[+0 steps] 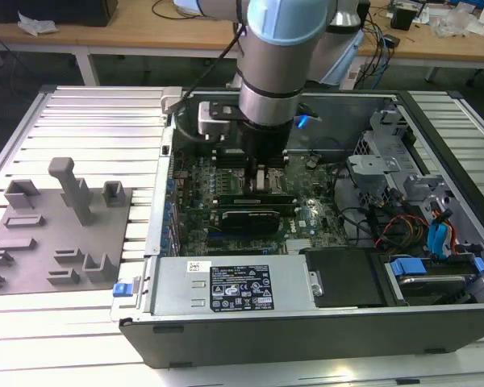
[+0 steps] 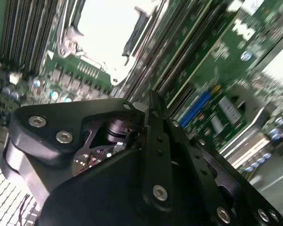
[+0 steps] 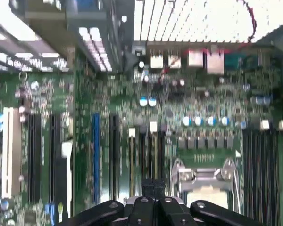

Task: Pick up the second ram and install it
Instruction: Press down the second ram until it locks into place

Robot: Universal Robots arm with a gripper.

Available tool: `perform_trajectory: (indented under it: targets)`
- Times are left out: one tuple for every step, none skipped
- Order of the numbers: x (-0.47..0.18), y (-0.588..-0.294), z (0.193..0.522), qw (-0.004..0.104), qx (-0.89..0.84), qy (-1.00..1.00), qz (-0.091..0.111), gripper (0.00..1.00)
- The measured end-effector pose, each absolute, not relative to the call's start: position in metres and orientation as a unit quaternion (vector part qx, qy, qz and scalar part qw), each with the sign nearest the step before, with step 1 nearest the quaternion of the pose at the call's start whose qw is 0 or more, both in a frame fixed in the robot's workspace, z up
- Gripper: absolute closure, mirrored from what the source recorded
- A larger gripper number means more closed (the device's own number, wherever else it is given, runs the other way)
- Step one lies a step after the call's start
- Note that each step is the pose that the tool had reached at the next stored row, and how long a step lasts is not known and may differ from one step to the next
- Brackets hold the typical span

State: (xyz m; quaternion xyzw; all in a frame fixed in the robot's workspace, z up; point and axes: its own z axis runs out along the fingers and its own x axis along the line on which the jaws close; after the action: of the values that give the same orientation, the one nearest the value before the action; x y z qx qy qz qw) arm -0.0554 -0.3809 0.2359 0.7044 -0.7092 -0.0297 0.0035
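Ram (image 1: 254,196): we list a long dark strip lying flat along the slot bank on the motherboard (image 1: 195,201), directly beneath the gripper (image 1: 262,179) in the exterior view. We cannot tell whether it is fully seated.

Gripper: lowered into the open case (image 1: 306,334), just above the slots beside the processor socket (image 3: 205,176). In the first wrist view its black tip (image 3: 153,188) hangs over the dark slots between the socket and a blue slot (image 3: 95,155). We cannot tell how far it is open, nor whether it grips anything.

Socket: metal frame and lever, bright at the centre, also seen in the second wrist view (image 2: 108,28).

Holder (image 1: 56,234): grey moulded block, on the slatted table (image 1: 89,121), towards the exterior view's left, well apart from the case.

Power supply (image 1: 226,286): silver box with a dark label, along the near wall of the case.

Drive bay (image 1: 436,274): blue tabs and coloured cables, at the exterior view's right.
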Motion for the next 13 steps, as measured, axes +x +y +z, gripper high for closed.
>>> perform_trajectory:
  targets:
    - [-0.061, -0.380, 0.235, 0.003, 0.704, -0.709, -0.029, 0.89]
    - [-0.065, -0.380, 0.235, 0.003, 0.704, -0.709, -0.029, 0.89]
    - [-0.068, -0.380, 0.235, 0.003, 0.704, -0.709, -0.029, 0.89]
    - [-0.072, -0.379, 0.234, 0.003, 0.704, -0.709, -0.029, 0.89]
    - [-0.075, -0.379, 0.232, 0.003, 0.704, -0.709, -0.029, 0.89]
    - [-0.076, -0.378, 0.232, 0.003, 0.704, -0.709, -0.029, 0.89]
    - [-0.077, -0.378, 0.231, 0.003, 0.704, -0.709, -0.029, 0.89]
    - [-0.078, -0.378, 0.230, 0.003, 0.704, -0.709, -0.029, 0.89]
    - [-0.078, -0.378, 0.230, 0.003, 0.704, -0.709, -0.029, 0.89]
    - [-0.078, -0.378, 0.228, 0.003, 0.704, -0.709, -0.029, 0.89]
    - [-0.078, -0.378, 0.228, 0.003, 0.704, -0.709, -0.029, 0.89]
    - [-0.078, -0.378, 0.228, 0.003, 0.704, -0.709, -0.029, 0.89]
    - [-0.078, -0.378, 0.228, 0.003, 0.704, -0.709, -0.029, 0.89]
